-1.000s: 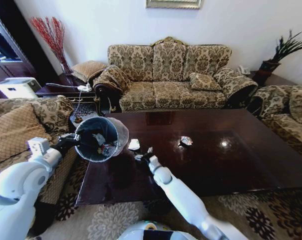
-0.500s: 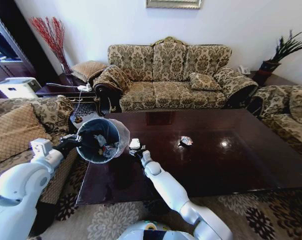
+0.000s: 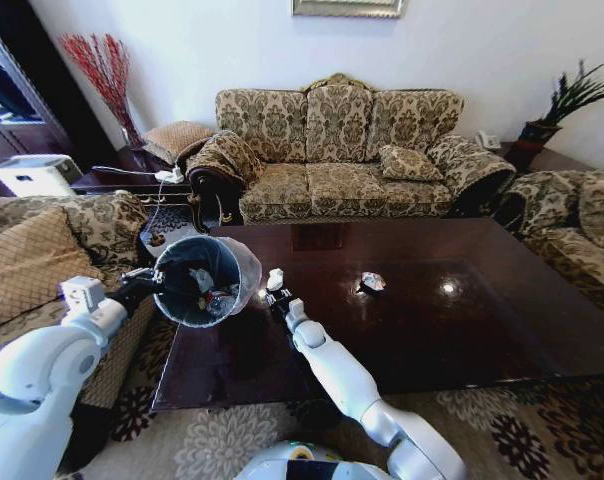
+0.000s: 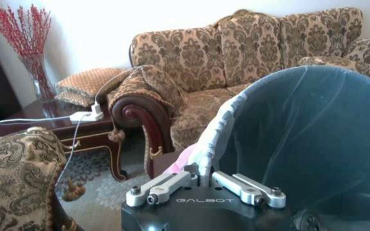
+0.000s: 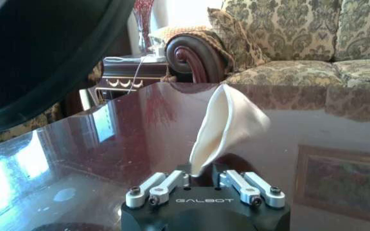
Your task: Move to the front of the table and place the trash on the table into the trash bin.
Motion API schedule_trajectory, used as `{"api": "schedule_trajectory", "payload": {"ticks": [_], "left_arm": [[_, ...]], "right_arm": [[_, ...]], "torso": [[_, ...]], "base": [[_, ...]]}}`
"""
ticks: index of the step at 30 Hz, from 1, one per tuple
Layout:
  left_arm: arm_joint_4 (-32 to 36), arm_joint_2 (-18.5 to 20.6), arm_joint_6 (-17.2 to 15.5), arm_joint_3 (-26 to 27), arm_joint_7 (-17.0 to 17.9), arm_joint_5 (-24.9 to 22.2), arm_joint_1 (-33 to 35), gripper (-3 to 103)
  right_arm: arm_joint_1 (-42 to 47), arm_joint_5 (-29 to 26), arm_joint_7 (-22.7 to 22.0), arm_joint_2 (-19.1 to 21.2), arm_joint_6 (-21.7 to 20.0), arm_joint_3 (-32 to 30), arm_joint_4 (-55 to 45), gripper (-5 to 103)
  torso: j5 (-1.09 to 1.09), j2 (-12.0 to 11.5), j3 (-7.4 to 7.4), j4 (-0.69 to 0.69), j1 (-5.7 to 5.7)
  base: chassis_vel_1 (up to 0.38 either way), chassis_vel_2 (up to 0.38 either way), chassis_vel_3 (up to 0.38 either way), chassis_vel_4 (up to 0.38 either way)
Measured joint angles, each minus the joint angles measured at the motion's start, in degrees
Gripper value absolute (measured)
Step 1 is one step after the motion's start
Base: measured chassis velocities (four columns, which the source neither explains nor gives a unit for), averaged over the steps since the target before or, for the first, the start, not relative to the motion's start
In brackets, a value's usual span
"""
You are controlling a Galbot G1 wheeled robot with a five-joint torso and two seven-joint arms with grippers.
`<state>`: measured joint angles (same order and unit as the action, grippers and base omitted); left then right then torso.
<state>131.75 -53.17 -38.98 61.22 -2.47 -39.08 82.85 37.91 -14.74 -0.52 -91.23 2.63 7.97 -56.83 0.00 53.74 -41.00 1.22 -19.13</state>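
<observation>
Your right tool (image 3: 276, 293) is closing on a white paper scrap (image 3: 275, 279), still on the counter (image 3: 432, 330), standing tall, just right of the trash bin (image 3: 207, 280). Your left tool (image 3: 147, 283) clamps the bin's bagged rim, mouth tilted toward you. A silvery wrapper (image 3: 372, 282) sits mid-counter, sofa (image 3: 352, 150) behind. The bin's contents are hard to make out.

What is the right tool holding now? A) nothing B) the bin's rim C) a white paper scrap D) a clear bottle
C: the right tool is closing on a white paper scrap still on the table, beside the bin, whose rim the left tool grips.
</observation>
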Motion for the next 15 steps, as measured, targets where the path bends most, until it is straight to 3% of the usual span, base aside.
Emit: {"api": "schedule_trajectory", "payload": {"ticks": [2,4,15], "left_arm": [[0.0,0.0,0.0,0.0,0.0,0.0,0.0,0],[0.1,0.0,0.0,0.1,0.0,0.0,0.1,0],[0.1,0.1,0.0,0.0,-0.3,-0.1,-0.2,0]], "right_arm": [[0.0,0.1,0.0,0.0,0.0,-0.1,0.0,21],[-0.1,0.3,0.0,0.2,0.1,-0.5,0.0,5],[1.9,1.8,-0.6,2.3,0.2,-1.2,-5.0,0]], "torso": [[0.0,0.0,0.0,0.0,0.0],[0.0,0.0,0.0,0.0,0.0],[0.01,0.0,0.0,0.01,0.0]], "base": [[0.0,0.0,0.0,0.0],[0.0,0.0,0.0,0.0],[0.0,0.0,0.0,0.0]]}}
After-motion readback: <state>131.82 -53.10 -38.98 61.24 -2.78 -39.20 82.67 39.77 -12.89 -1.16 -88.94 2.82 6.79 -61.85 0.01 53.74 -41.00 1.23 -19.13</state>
